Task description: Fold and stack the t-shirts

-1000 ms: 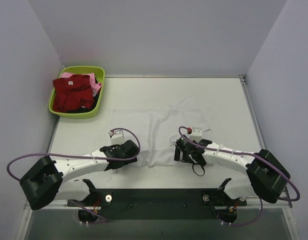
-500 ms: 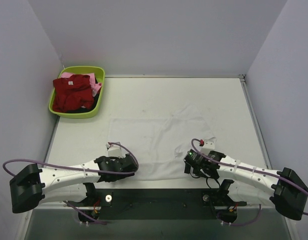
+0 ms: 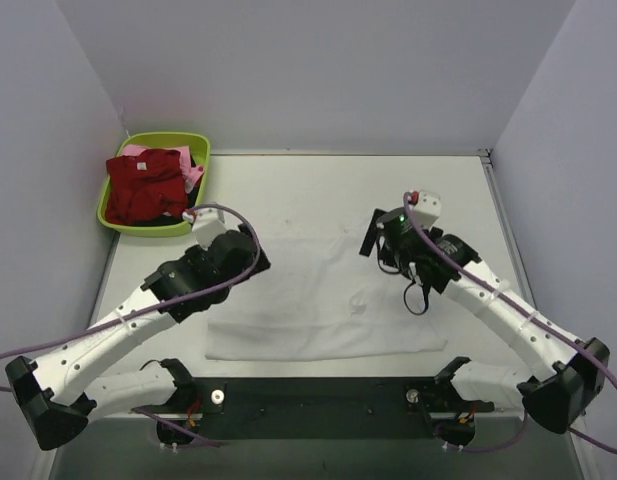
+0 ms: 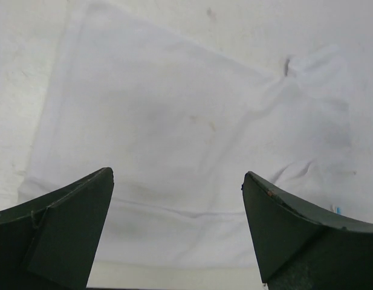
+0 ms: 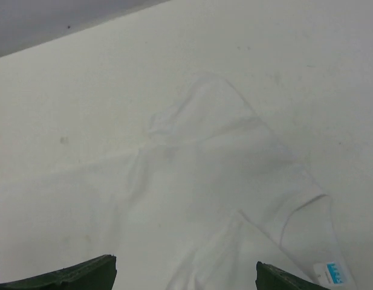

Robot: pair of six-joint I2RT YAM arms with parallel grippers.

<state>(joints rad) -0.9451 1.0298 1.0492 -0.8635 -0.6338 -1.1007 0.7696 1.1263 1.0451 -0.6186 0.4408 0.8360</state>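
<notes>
**White t-shirt spread flat, both hands open and empty above it**

Top view. The white t-shirt lies spread on the worktop, its near side running straight along the edge closest to the arm bases. The left hand hangs over the shirt's far left corner. The right hand hangs over the shirt's far right part, where the cloth is rumpled. Just beyond the white t-shirt's far left corner stands a lime-green basin. It holds the dark red t-shirt in a heap, with the pink t-shirt showing at its edges.

Left wrist view. The left hand is spread wide, its two fingers far apart with nothing between them. The white t-shirt lies flat beneath, lightly creased. Bare worktop shows past its edge.

Right wrist view. The right hand is likewise wide apart and grips nothing; only its fingertips show at the bottom edge. Below it the white t-shirt shows one sleeve lying flat. The neck opening lies nearer the hand, and a small blue neck label sits beside it.
</notes>
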